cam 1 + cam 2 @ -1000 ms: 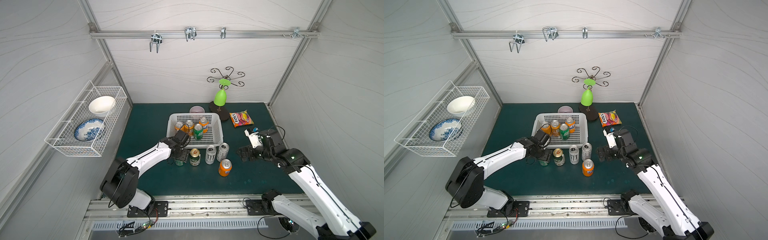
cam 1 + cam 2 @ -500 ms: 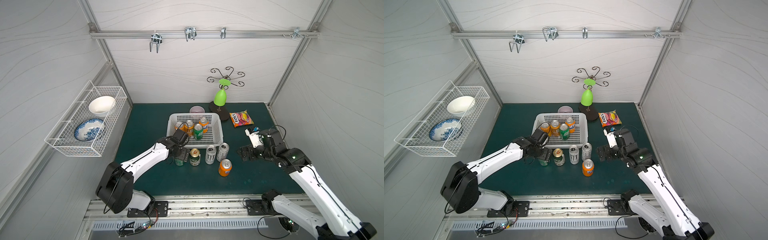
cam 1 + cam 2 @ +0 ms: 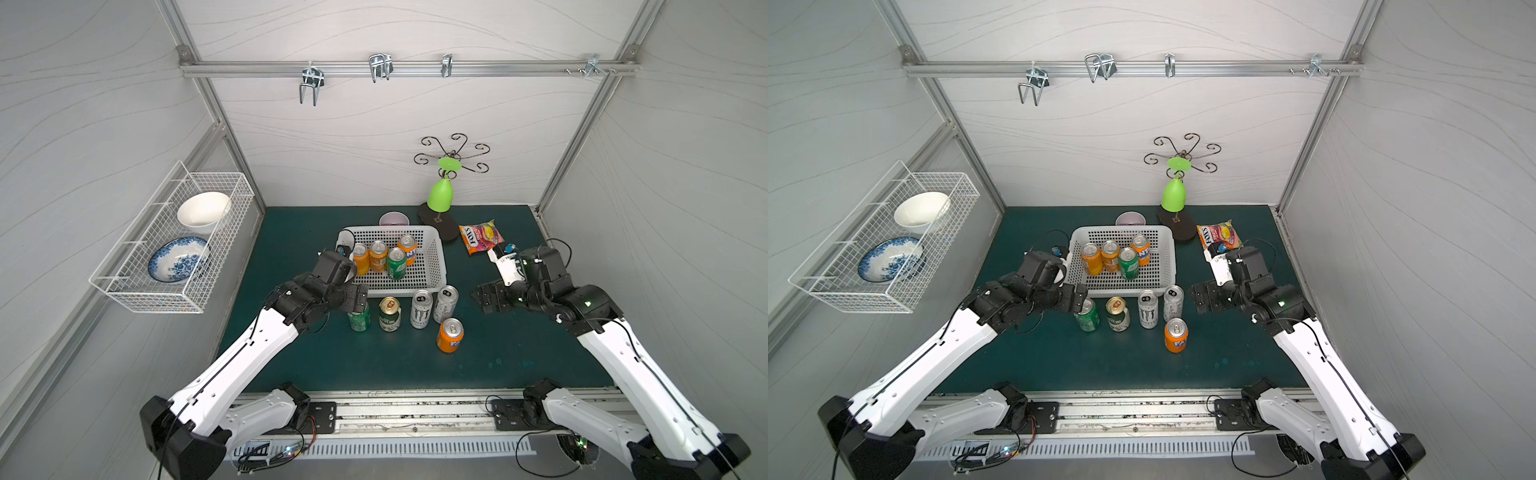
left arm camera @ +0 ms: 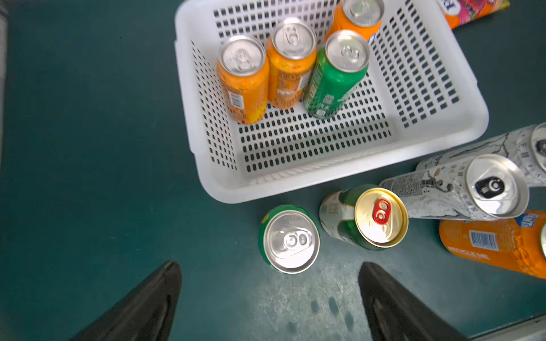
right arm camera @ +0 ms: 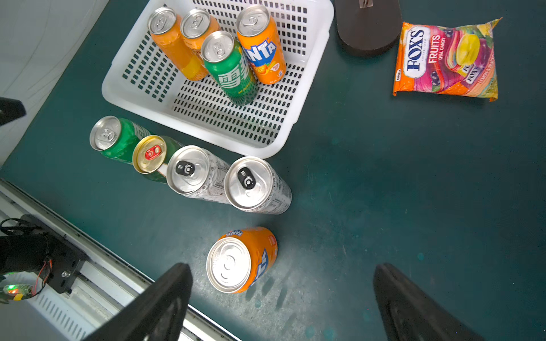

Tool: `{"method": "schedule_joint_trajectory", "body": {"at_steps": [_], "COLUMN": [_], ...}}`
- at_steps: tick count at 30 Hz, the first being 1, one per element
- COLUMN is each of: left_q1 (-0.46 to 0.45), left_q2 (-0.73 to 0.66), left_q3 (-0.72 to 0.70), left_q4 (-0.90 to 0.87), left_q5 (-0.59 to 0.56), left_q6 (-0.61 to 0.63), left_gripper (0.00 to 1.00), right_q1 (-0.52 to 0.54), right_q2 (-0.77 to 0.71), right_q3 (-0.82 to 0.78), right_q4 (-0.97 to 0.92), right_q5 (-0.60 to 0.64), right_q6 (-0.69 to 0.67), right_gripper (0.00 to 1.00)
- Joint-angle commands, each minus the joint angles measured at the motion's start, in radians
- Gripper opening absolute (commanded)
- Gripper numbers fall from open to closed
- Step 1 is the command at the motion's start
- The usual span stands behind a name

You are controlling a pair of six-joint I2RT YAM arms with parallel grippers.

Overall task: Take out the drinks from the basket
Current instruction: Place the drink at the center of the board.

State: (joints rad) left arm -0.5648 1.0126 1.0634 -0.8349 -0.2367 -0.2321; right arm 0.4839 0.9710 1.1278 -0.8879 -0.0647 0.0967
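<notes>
The white basket (image 3: 437, 266) stands mid-table and holds three orange cans (image 3: 378, 256) and a green can (image 3: 396, 263), all upright. In front of it on the mat stand a green can (image 4: 291, 240), a gold-topped can (image 4: 381, 217), two silver cans (image 3: 421, 308) and an orange can (image 5: 236, 262). My left gripper (image 4: 271, 280) is open just above and behind the outer green can, touching nothing. Open as well, my right gripper (image 5: 280, 283) hovers right of the can row, near the lone orange can, with nothing between its fingers.
A candy bag (image 3: 480, 237) lies at the back right. A green lamp on a dark base (image 3: 440, 222) and a pink bowl (image 3: 392, 219) stand behind the basket. A wire rack (image 3: 174, 266) with bowls hangs on the left wall. A metal rail (image 3: 395, 401) edges the table front.
My left gripper has opened wider off the green can, which now stands free on the mat, and has drawn back a little. The right arm has moved slightly.
</notes>
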Motion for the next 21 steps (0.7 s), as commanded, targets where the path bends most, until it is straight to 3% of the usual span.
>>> {"method": "schedule_joint_trajectory", "body": {"at_steps": [1,9,21], "left_q1": [0.003,0.006,0.008], "left_q2": [-0.062,-0.2,-0.203], "left_q3": [0.017,-0.066,-0.071], "left_q4": [0.016,0.111,0.103], "left_q5": [-0.117,-0.183,-0.193], "left_q6": [0.023,0.0,0.005], "left_gripper": [0.98,0.99,0.99], "right_q1": [-0.002,0.012,0.127], "right_q2": [0.045,0.202,0.51], "right_q3": [0.046,0.137,0.363], "right_q4": [0.034,0.096,0.136], "right_q5": [-0.048,-0.067,-0.013], "right_q6": [-0.012,-0.047,-0.09], "right_gripper": [0.99,0.99,0.99]}}
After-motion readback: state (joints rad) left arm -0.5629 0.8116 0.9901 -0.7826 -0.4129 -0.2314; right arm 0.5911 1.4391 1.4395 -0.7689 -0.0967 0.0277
